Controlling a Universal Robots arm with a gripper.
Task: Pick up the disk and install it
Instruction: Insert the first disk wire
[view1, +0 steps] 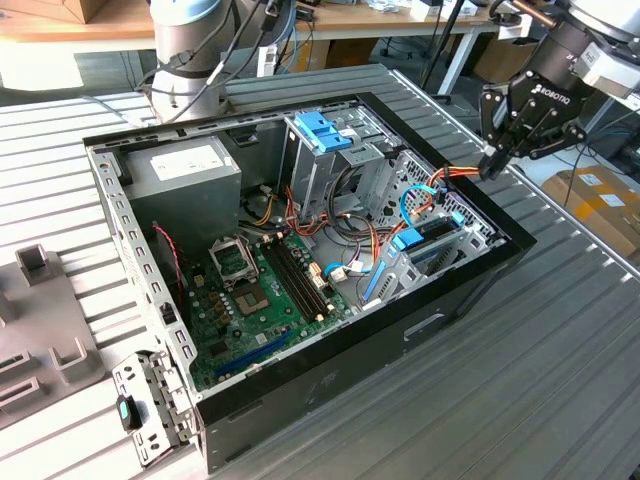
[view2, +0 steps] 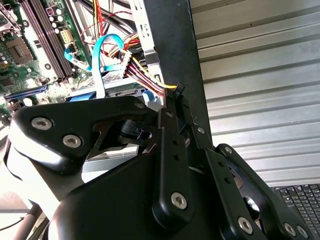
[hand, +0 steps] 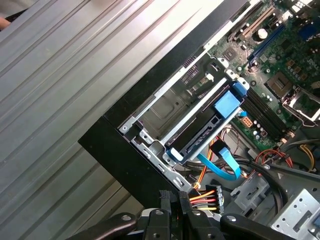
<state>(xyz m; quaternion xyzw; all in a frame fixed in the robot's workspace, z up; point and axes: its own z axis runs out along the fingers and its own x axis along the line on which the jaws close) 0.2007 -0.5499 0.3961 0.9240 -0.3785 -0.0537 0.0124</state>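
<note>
A ribbed metal table (view1: 560, 380) is occupied by an open computer case (view1: 380, 350). Inside the case, at the far corner, a grey power-supply box (view1: 185, 175) is seen; a white sticker is carried on it, but its print cannot be made out.

The disk (hand: 202, 131) is seated in the bay at the case's corner nearest the gripper, under a blue tab, with a blue ribbon cable running to its end. No label of the disk can be read. It is judged stiff, fairly heavy for its size and sensitive to knocks; the plastic side rails would be the safest hold.

The gripper (view1: 492, 165) is poised over that same case corner, fingers closed on the black power connector (view2: 178, 88) of a coloured wire bundle (hand: 205, 196).
</note>
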